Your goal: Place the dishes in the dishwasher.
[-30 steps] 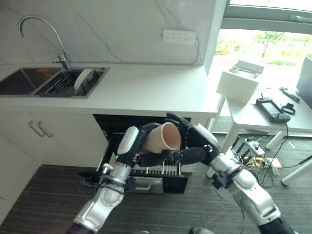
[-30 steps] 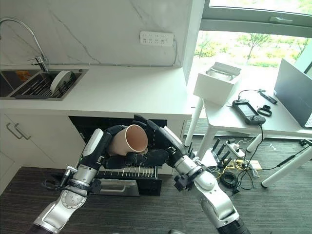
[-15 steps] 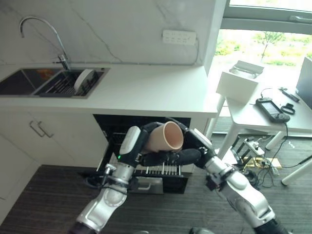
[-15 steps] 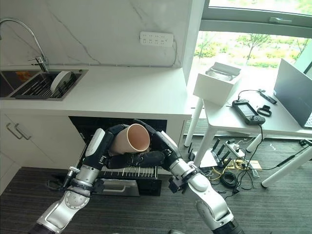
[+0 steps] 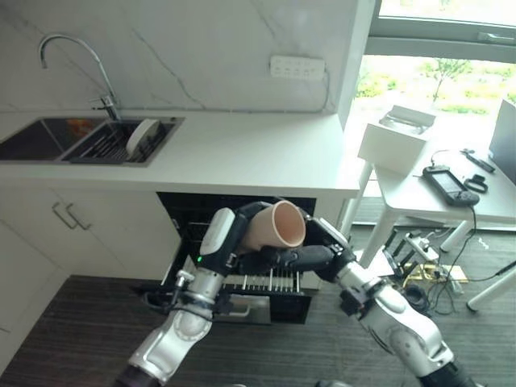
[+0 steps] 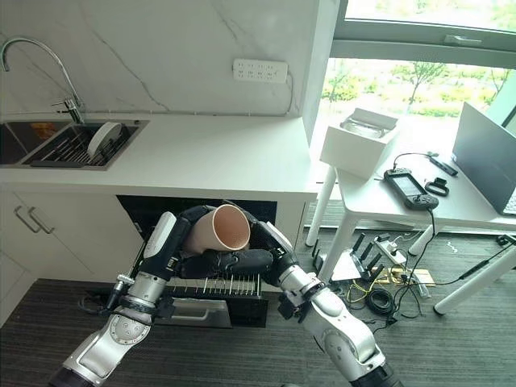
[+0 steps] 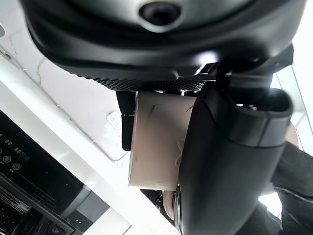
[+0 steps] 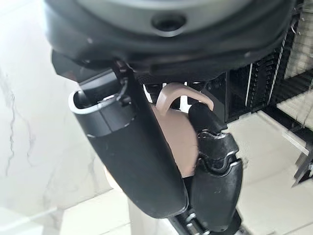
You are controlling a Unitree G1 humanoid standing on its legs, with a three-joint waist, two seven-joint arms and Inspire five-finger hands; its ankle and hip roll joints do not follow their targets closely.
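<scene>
A beige mug [image 5: 274,226] lies on its side in the air, mouth toward me, above the dishwasher's pulled-out lower rack [image 5: 266,284]. My left hand [image 5: 235,235] is shut on the mug's left side, and its thumb [image 7: 220,161] lies against the mug's wall [image 7: 156,147]. My right hand [image 5: 310,256] reaches in from the right with its fingers curled along the mug's underside. In the right wrist view the mug [image 8: 176,142] sits between the open thumb and fingers, its handle [image 8: 183,90] showing past them.
The dishwasher cavity [image 5: 187,211] stands open under the white counter [image 5: 242,153]. A sink [image 5: 48,137] at the back left holds a drain rack with a white plate [image 5: 139,135]. A white side table [image 5: 435,193] and floor cables [image 5: 419,250] are to the right.
My right hand's fingers are still curled under the mug. The mug has stayed over the rack. The camera has shifted slightly.
</scene>
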